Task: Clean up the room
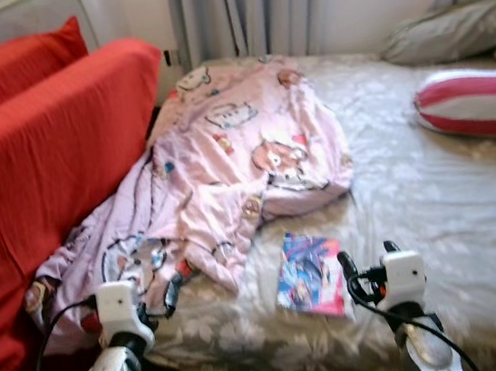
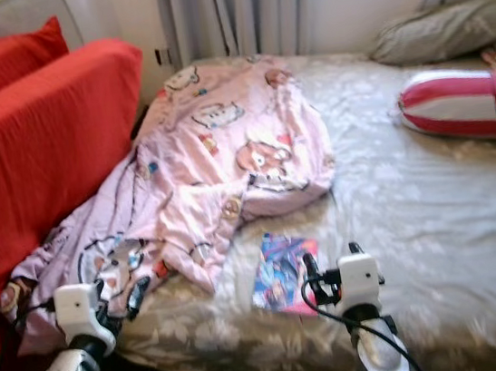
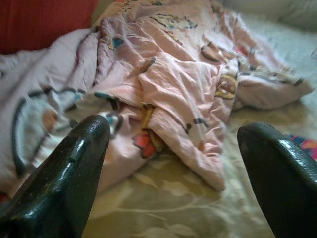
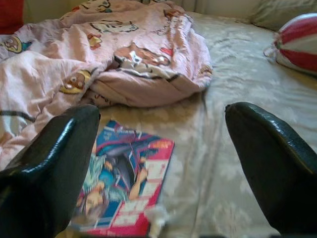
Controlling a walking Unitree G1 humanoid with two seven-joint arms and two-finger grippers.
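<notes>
A crumpled pink blanket [image 1: 234, 151] with cartoon prints lies across the left half of the bed [image 1: 434, 207] and spills over its near left corner. A colourful magazine [image 1: 310, 273] lies flat on the beige floral sheet near the front edge, just right of the blanket. My left gripper [image 1: 167, 297] is open, low over the blanket's hanging corner [image 3: 168, 94]. My right gripper [image 1: 368, 261] is open too, hovering just right of the magazine [image 4: 126, 183]. Nothing is between either pair of fingers.
A red sofa back [image 1: 43, 157] stands close along the bed's left side. A red-and-white striped pillow [image 1: 475, 101] and a grey-beige pillow [image 1: 452, 30] lie at the far right of the bed. Grey curtains [image 1: 243, 8] hang behind.
</notes>
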